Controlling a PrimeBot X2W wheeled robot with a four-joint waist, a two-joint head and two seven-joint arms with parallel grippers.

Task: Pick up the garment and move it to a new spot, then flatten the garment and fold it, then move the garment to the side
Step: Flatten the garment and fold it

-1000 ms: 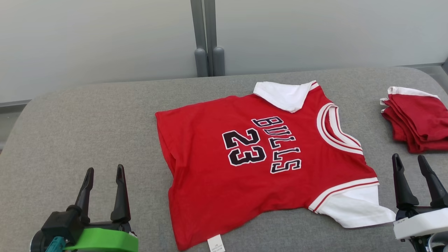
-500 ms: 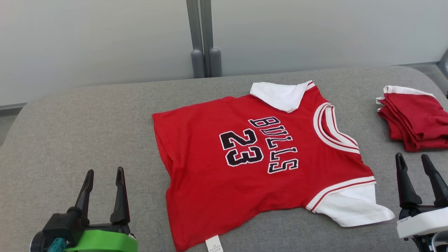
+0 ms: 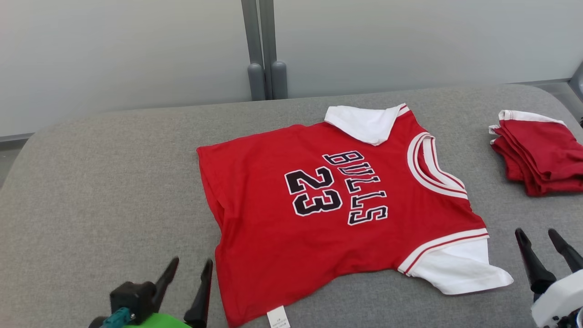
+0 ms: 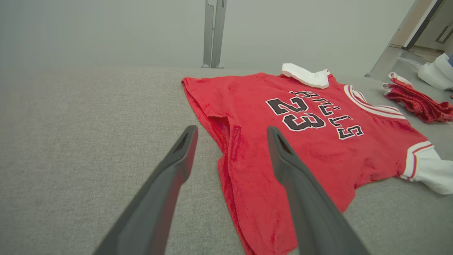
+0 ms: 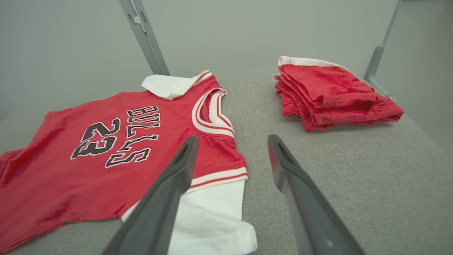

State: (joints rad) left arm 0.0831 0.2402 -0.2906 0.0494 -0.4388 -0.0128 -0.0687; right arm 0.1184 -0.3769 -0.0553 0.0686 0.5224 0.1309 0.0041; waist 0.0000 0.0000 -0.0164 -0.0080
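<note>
Here, the red jersey-style shirt (image 3: 264,182) with white red-striped sleeves and black "BULLS 23" lettering lies spread front up at the middle of the grey fabric-covered counter (image 3: 104,182), collar toward the robot's right. The left gripper (image 3: 191,263), fingers spread and empty, stands just beside the hem corner. The right gripper (image 3: 536,233), fingers likewise spread and empty, stands near the nearer white sleeve, with a folded red piece with white trim (image 3: 542,155) lying apart beyond it.

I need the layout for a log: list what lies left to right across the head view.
left hand → garment → right hand. The folded red piece lies farther back across the same stretch as the right hand, so it is left unplaced.
</note>
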